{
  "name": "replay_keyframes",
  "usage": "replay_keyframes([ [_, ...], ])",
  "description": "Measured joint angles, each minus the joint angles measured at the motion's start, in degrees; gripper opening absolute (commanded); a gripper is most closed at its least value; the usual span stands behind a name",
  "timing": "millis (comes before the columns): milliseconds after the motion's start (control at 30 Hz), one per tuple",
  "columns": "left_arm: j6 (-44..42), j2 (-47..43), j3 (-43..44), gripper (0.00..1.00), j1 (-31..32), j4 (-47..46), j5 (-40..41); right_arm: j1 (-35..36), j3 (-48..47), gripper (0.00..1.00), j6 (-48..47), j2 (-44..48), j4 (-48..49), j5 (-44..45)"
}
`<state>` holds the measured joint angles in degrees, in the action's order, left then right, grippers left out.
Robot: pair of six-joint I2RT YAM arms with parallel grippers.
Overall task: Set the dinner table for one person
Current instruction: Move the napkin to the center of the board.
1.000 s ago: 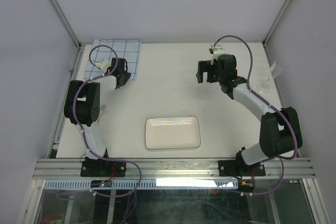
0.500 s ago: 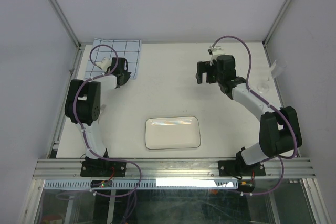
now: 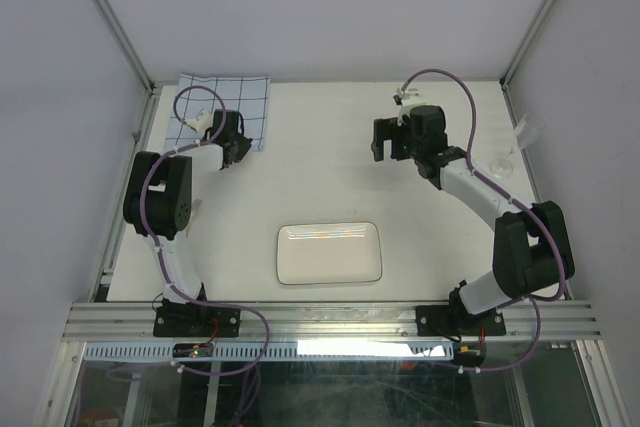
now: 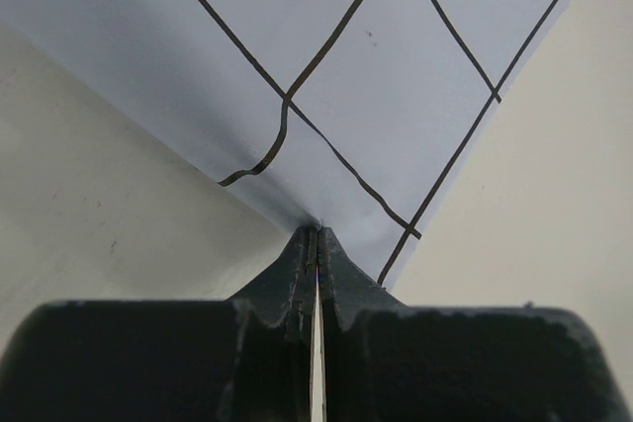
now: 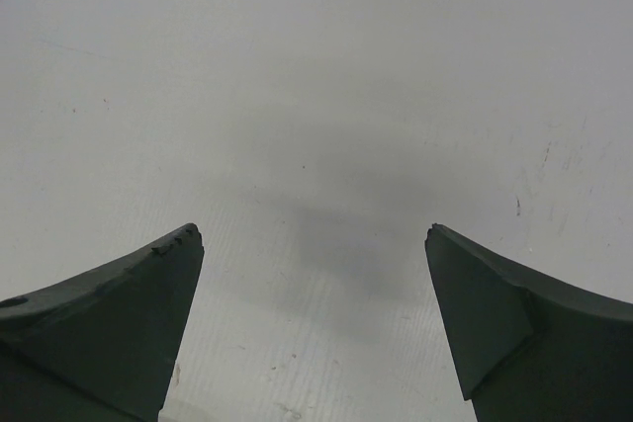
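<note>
The cream-white dinner table (image 3: 330, 167) carries a pale-blue cloth with dark grid lines (image 3: 215, 97) at its far left corner. My left gripper (image 3: 236, 152) is at the cloth's near right corner. In the left wrist view its jaws (image 4: 316, 229) are shut on the cloth's edge (image 4: 396, 76), which puckers at the tips. A white rectangular plate (image 3: 329, 253) lies at the near middle. My right gripper (image 3: 388, 142) hangs open over bare tabletop at the far right of centre. Only table surface (image 5: 316, 66) shows between its fingers (image 5: 312, 234).
Small clear and white items (image 3: 505, 159) lie by the table's right edge, beside the right arm. Aluminium rails (image 3: 330, 322) run along the near edge, where both arm bases are bolted. Grey walls close in the left, back and right sides.
The left gripper has closed on the cloth's corner and shifted slightly to the right. The right gripper has drifted a little to the left, still open.
</note>
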<state>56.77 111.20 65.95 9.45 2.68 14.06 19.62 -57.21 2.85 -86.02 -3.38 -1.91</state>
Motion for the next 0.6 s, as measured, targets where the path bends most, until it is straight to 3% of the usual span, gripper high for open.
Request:
replay_keyframes([
  [200,-0.7,-1.3,-1.5,0.0,2.0,-0.7,-1.0,0.7,0.0,0.99,0.0,-0.2,-0.6,0.1],
  [600,-0.9,-4.7,-4.5,0.0,12.8,-1.6,-3.7,1.7,-1.2,0.99,-0.6,-0.8,-2.2,3.7],
])
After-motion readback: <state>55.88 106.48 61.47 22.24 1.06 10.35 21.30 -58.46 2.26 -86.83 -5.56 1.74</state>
